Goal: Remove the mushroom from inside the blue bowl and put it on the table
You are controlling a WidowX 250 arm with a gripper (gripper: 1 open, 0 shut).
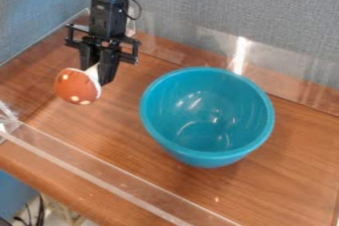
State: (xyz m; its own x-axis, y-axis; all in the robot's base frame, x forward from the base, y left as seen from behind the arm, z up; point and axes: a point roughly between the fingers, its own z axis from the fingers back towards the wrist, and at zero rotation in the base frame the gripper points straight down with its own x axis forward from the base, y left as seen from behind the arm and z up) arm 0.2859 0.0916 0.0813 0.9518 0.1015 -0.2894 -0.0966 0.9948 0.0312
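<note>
The mushroom (77, 86), orange-brown cap with pale spots, hangs from the tips of my gripper (93, 74), which is shut on it. It is held just above the table (93, 136), left of the blue bowl (207, 116) and clear of its rim. The bowl is glossy turquoise, stands upright at centre right, and has nothing inside. My black arm comes down steeply from the top of the view, fingers pointing downward. The mushroom's stem is partly hidden between the fingers.
Low clear acrylic walls (79, 161) run along the table's near and left edges. A grey fabric wall (252, 12) backs the scene, with another clear panel (284, 61) behind the bowl. Bare wood lies left of and in front of the bowl.
</note>
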